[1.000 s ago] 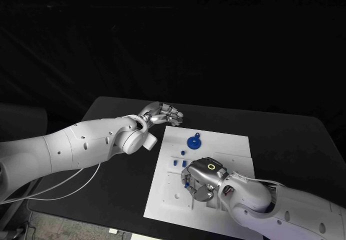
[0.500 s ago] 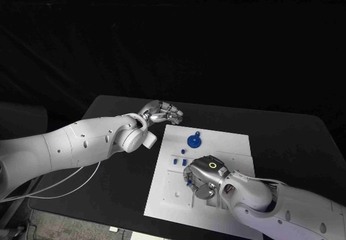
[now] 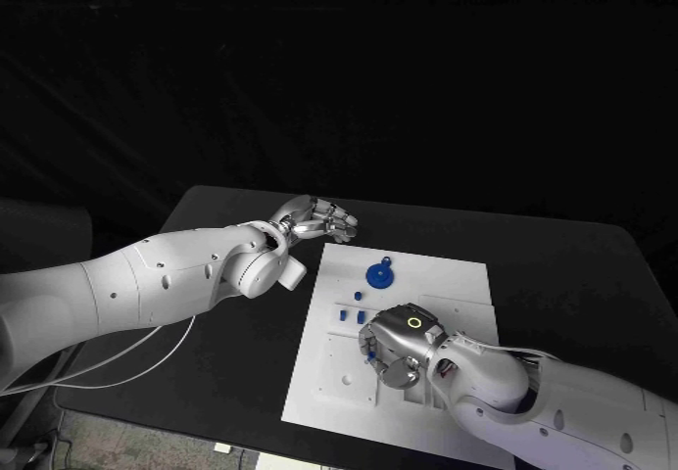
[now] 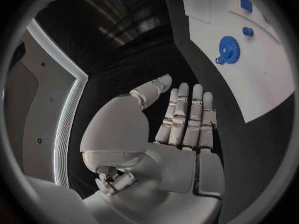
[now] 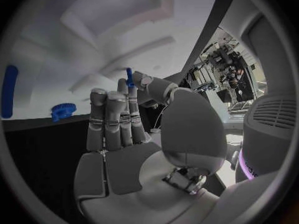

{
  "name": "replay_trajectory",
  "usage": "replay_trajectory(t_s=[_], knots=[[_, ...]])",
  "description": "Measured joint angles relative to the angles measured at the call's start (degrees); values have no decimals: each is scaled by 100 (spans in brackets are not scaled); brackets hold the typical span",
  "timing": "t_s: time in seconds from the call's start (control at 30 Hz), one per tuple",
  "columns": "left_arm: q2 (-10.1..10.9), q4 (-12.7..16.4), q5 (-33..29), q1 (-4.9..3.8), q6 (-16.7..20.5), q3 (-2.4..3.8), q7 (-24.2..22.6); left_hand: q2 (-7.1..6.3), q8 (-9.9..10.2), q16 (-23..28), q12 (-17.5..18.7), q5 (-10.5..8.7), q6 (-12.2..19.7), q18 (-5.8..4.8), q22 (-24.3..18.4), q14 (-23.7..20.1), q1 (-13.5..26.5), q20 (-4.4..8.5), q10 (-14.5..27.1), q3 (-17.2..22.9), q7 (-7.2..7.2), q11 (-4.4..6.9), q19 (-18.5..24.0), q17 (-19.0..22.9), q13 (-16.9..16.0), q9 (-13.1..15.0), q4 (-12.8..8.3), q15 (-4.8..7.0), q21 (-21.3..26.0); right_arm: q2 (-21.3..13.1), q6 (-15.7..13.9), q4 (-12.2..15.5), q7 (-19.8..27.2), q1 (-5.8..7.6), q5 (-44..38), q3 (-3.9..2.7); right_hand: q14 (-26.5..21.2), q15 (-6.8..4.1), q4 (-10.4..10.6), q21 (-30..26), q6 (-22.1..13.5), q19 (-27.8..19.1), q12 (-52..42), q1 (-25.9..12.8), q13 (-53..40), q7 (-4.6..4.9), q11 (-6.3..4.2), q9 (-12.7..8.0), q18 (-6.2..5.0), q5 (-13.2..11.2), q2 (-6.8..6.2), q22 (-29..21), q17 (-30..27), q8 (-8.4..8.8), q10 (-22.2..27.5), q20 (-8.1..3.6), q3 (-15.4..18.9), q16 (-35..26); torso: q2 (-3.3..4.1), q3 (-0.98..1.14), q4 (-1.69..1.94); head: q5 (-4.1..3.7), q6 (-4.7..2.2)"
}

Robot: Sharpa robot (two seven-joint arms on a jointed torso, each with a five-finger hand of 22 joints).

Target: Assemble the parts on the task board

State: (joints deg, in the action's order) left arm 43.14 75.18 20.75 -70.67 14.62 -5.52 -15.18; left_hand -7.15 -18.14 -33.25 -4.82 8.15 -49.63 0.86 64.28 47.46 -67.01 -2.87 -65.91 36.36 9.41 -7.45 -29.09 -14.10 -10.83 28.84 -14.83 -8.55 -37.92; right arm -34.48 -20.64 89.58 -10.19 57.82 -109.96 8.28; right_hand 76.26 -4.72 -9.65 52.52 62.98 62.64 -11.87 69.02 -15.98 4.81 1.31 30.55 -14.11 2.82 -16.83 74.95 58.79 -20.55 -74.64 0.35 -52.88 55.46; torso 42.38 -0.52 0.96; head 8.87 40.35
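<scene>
Our right hand [image 3: 392, 351] pinches a small blue pin [image 5: 129, 77] over the white board [image 3: 453, 284]. Our left hand [image 3: 319, 220] hovers empty, fingers apart, above the desk [image 3: 565, 264]. Next, we judge, the pin needs lowering into its hole.

Black table [image 3: 558, 264] under white plate; white cable [image 3: 134, 364] draped over its near left edge
</scene>
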Motion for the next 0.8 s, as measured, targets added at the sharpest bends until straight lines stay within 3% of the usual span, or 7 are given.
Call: replay_trajectory(t_s=[0.8], knots=[[14,-4,1,0,-2,0,3,0,0,1,0,0,0,0,3,0,0,0,0,0,0,0,0,-7,8,0,0,0,0,-15,-33,85,-57,-42,-8,21,0,0,-1,-1,0,17,-3,-1,11,0,0,0,0,-17,-1,-2,0,15,0,-11,1,0,-1,2,-4,5,25]])
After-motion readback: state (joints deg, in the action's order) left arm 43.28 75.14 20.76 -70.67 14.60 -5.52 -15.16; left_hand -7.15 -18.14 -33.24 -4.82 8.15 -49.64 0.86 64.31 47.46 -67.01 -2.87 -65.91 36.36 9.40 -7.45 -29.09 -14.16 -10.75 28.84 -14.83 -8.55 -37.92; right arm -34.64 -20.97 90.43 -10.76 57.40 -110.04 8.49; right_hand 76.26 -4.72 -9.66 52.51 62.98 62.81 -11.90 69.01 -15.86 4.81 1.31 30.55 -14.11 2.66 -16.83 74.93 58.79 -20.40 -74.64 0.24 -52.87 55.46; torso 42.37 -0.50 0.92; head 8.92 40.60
